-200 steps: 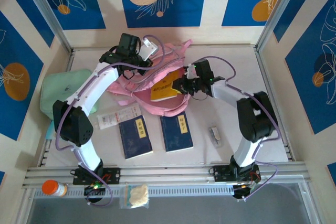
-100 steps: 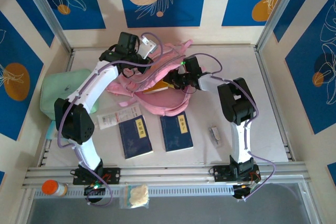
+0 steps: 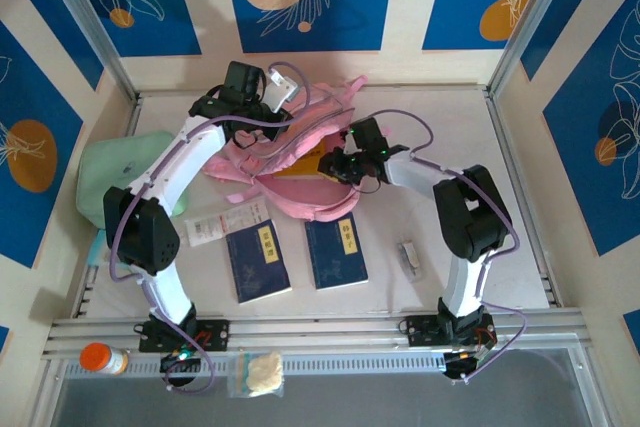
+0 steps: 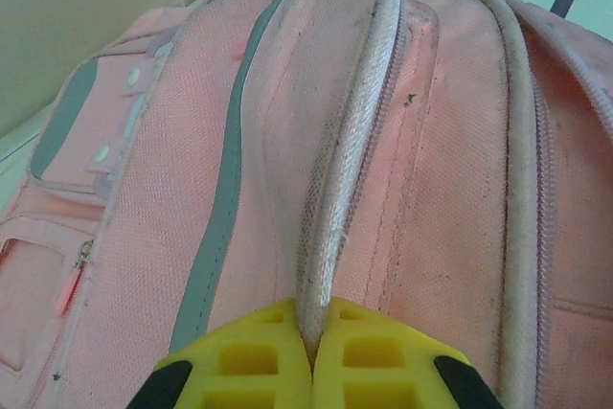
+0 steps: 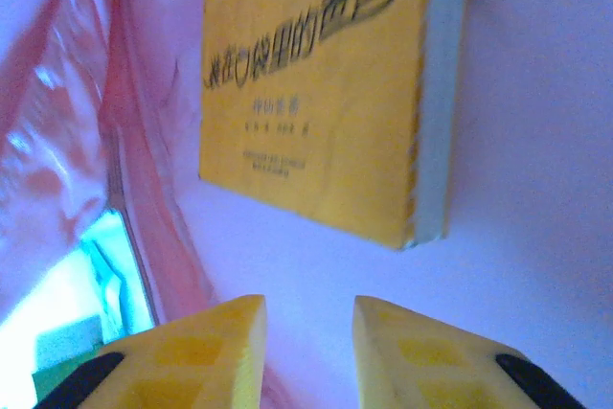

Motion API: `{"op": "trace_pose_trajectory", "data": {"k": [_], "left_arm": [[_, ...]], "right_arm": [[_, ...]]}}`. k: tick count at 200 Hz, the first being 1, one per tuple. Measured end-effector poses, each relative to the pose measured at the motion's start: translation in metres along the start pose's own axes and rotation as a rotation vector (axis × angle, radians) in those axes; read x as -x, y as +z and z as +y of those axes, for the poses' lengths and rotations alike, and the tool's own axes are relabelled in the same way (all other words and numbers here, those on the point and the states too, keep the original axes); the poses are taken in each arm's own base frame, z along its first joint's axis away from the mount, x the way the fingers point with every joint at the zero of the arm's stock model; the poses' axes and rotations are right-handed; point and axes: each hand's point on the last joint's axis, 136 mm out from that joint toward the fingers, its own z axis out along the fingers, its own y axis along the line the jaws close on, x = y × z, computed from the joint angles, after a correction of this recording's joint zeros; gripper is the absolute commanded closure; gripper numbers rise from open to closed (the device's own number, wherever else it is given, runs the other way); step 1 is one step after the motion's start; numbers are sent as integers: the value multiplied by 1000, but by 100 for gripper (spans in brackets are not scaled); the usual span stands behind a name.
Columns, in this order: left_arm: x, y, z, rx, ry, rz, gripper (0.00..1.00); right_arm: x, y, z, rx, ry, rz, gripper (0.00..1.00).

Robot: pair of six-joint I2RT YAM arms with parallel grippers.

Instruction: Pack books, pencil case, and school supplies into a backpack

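Top external view: a mint-green zip case (image 3: pixel 125 182) lies at the left edge of the surface (image 3: pixel 500 147). Just right of it, the pink backpack (image 3: pixel 300 202) lies at the middle rear of the surface, with the left arm reaching over the case to the backpack's far side. In the left wrist view, the left claw (image 4: pixel 311 337) is clamped tight on the pale zip rim of the backpack, and the rim rises from between the two yellow fingers. The yellow book (image 3: pixel 298 167) sits inside the backpack's opening, partly covered by pink fabric. The right claw (image 3: pixel 335 163) is at the mouth of that opening. In the right wrist view its fingers stand narrowly apart with nothing between them, just short of the book's near edge, and the book rests against the pink lining. Two navy books (image 3: pixel 258 259) lie flat, side by side, on the surface in front of the backpack. The grey-white oblong item (image 3: pixel 408 254) lies to their right, apart from both.
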Motion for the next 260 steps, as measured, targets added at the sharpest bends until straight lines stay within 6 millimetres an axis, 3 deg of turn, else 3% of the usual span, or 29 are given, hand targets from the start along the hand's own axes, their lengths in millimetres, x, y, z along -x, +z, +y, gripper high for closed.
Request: {"op": "trace_pose_trajectory", "data": {"k": [29, 54, 94, 141, 161, 187, 223, 243, 254, 260], "left_arm": [[0, 0, -1, -9, -10, -2, 100], [0, -1, 0, -10, -11, -2, 100], [0, -1, -1, -14, -10, -4, 100], [0, -1, -1, -14, -8, -5, 100], [0, -1, -1, -14, -1, -4, 100], [-1, 0, -1, -13, -2, -4, 100], [-14, 10, -1, -19, -30, 16, 100], [-32, 21, -4, -28, -69, 45, 79], [-44, 28, -9, -48, -103, 56, 62], [-53, 32, -13, -63, -124, 65, 59]], "right_arm": [[-20, 33, 0, -45, -2, 47, 100], [-18, 46, -19, -104, 32, 26, 100], [21, 46, -30, -119, 92, -104, 100], [82, 43, -37, -89, 129, -227, 100], [91, 37, -37, -70, 116, -249, 100], [67, 21, -32, -64, 63, -223, 96], [20, -30, 5, 6, -48, -176, 88], [9, -66, 18, 23, -99, -195, 80], [-1, -83, 20, 23, -125, -201, 77], [-6, -90, 20, 17, -132, -197, 77]]}}
